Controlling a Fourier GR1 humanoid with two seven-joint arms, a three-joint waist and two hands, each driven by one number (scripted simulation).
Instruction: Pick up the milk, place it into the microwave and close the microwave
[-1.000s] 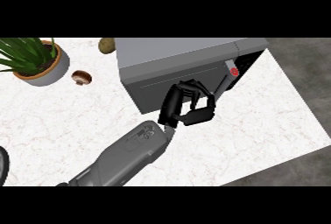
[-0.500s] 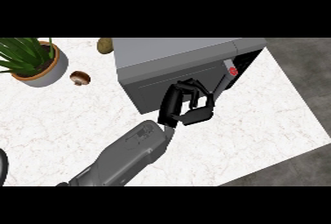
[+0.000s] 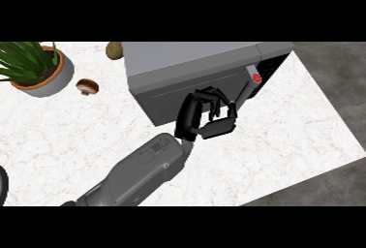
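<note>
Item: left hand (image 3: 207,116), fingers curled on nothing visible, against the microwave (image 3: 193,72) door, which looks nearly shut; milk out of sight, presumably inside; risk, as I judge it: curled fingers catching the door edge, leaving it ajar.

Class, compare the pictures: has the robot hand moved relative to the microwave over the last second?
No, hardly. The robot hand has stayed practically still against the microwave's front.

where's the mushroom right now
In the head view the mushroom lies on the counter's upper left, between the potted plant and the microwave, well apart from the robot hand.
</note>
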